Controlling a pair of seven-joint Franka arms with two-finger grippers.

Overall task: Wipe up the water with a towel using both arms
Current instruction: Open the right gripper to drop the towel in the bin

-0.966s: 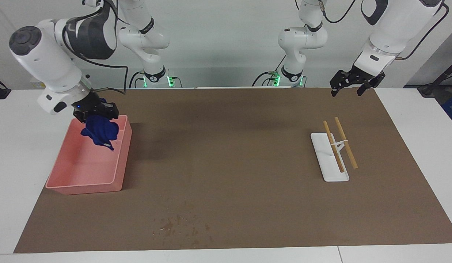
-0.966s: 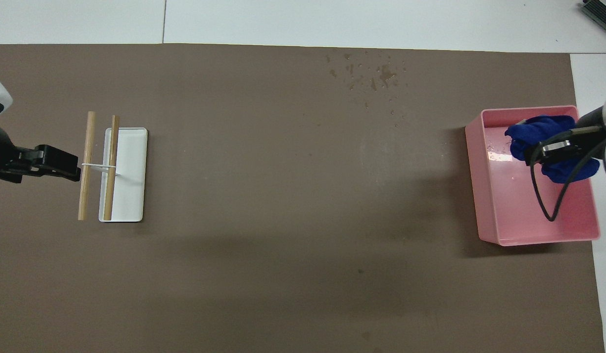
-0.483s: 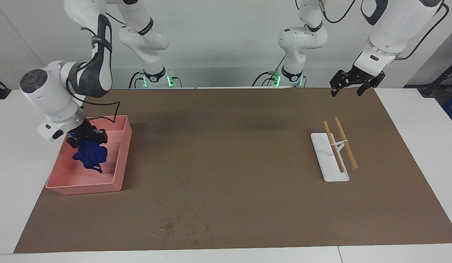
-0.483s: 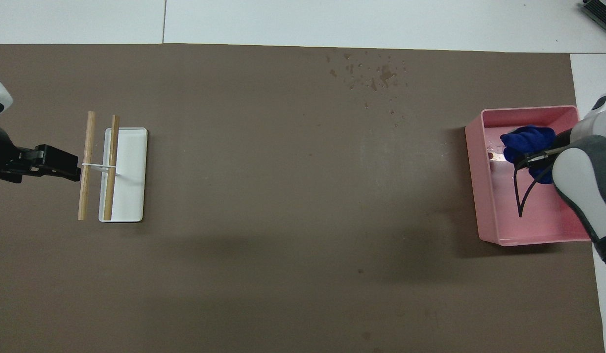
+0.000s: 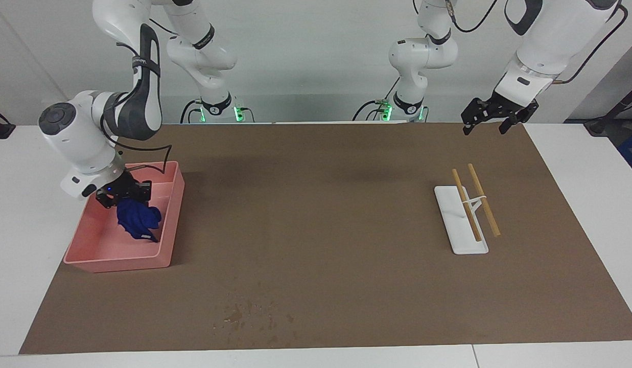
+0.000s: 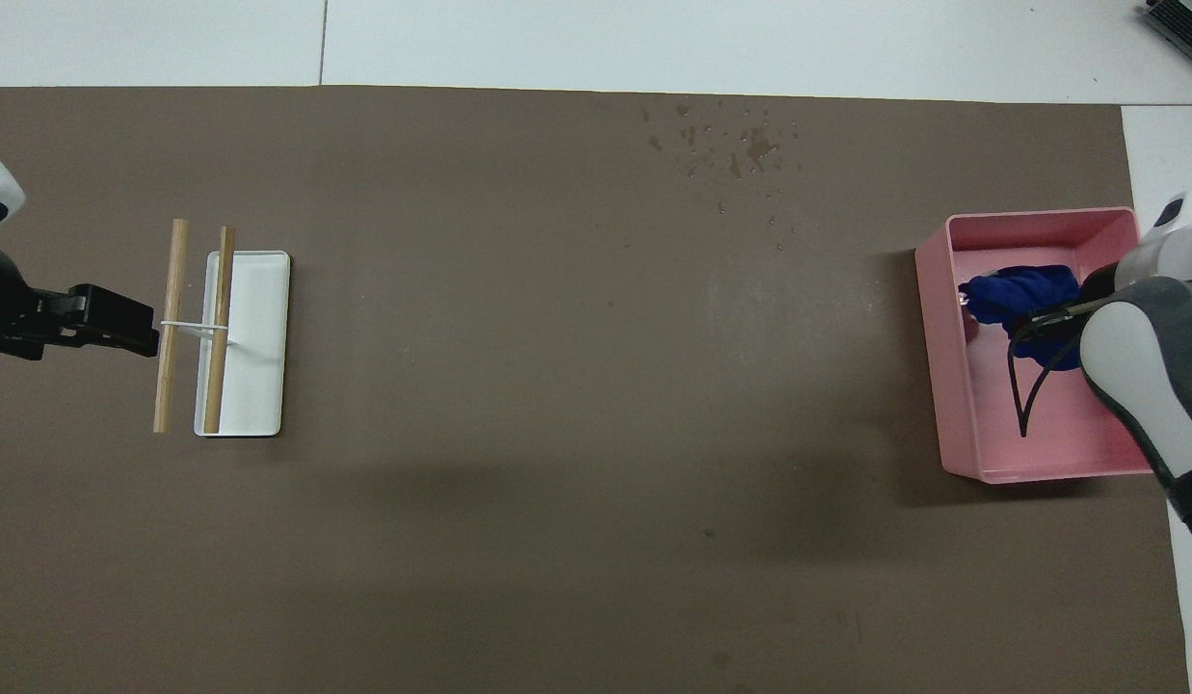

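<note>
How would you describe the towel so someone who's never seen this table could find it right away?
Look along the brown mat to the right arm's end of the table, where a pink bin stands. Inside it, just under the right gripper, lies the towel, a small crumpled cloth. It is the only deep-blue thing on the table.

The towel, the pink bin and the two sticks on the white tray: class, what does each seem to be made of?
Towel: soft blue cloth, probably; it bunches and folds.
Pink bin: likely moulded plastic, with smooth, even walls.
Sticks: apparently bare wood, tan and matte.
White tray: smooth and white; plastic or ceramic, cannot tell.
</note>
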